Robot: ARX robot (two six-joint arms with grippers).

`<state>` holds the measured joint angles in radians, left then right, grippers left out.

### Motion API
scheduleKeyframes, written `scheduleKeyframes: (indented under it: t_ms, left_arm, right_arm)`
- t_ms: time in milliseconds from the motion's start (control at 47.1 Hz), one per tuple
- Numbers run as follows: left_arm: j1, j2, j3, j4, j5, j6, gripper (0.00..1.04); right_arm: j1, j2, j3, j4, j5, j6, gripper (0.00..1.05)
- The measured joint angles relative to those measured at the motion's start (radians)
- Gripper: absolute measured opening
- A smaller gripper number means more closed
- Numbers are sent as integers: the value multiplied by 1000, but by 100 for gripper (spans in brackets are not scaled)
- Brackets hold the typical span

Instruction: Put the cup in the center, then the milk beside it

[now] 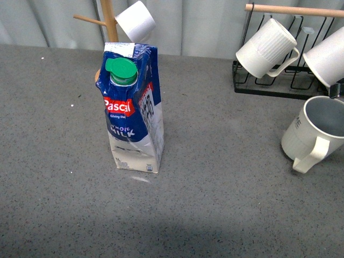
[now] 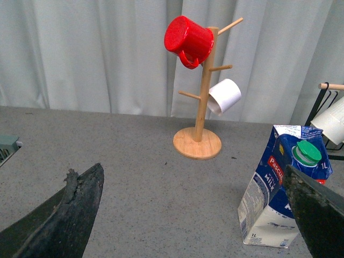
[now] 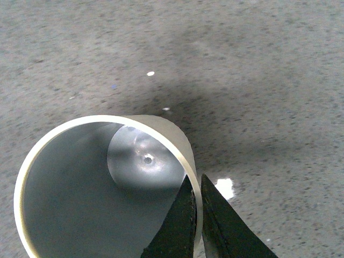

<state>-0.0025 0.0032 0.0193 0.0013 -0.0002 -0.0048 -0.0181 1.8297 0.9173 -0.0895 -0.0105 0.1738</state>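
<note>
The left gripper (image 2: pixel 191 177) hangs over the grey speckled tabletop (image 1: pixel 226 204) with its dark jaws spread wide and nothing between them. At the middle of the front view, slightly toward 9 o'clock, the tall blue-and-white milk carton with a round green screw cap (image 1: pixel 134 113) stands upright. At 3 o'clock from it, well apart and at the frame's edge, is the large cream-white mug with a big loop handle (image 1: pixel 312 131). It is tilted with its handle toward the camera, and its base may be off the table. The right gripper (image 3: pixel 196 188) is nearly closed, pinching the mug's wall at the rim, one finger inside and one outside. At 12 o'clock behind the carton stands a wooden mug tree (image 2: pixel 201 107) holding a red mug (image 2: pixel 187 37) and a small smooth white cup (image 1: pixel 135 20). At 2 o'clock a black wire rack with a wooden rail (image 1: pixel 269 86) carries two white mugs (image 1: pixel 266 48). A pale curtain (image 2: pixel 80 54) hangs behind everything.
</note>
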Motion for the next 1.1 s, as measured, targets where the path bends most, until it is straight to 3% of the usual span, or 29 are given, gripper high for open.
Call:
scheduleKeyframes:
  t_ms: [403, 912, 1103]
  left_arm:
    - [0, 0, 0, 0, 0, 0, 98]
    - [0, 0, 0, 0, 0, 0, 98]
    - [0, 0, 0, 0, 0, 0, 98]
  right_arm:
    - [195, 0, 7, -40, -19, 25, 2]
    - [236, 75, 56, -29, -9, 93, 2]
    - [229, 69, 30, 52, -48, 116, 35]
